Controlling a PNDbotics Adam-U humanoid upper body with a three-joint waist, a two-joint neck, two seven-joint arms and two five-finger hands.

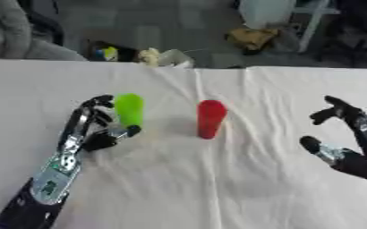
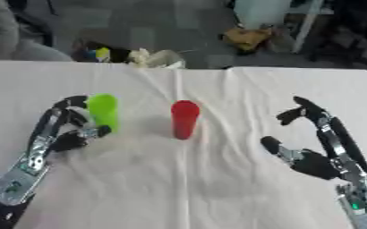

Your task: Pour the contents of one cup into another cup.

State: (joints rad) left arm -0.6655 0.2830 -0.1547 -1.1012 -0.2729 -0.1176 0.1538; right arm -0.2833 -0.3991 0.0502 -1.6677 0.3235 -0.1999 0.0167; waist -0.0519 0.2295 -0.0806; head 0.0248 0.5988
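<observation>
A bright green cup (image 1: 129,109), a red cup (image 1: 211,118), a white tablecloth (image 1: 218,179), black hands.

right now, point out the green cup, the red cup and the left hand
green cup (image 1: 129,109): left eye view, middle of its side wall
red cup (image 1: 211,118): left eye view, middle of its side wall
left hand (image 1: 89,127): left eye view, on the palm beside the green cup

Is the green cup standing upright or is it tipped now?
Upright. The green cup stands on the white tablecloth, beside the left hand, whose fingers are at its side.
</observation>
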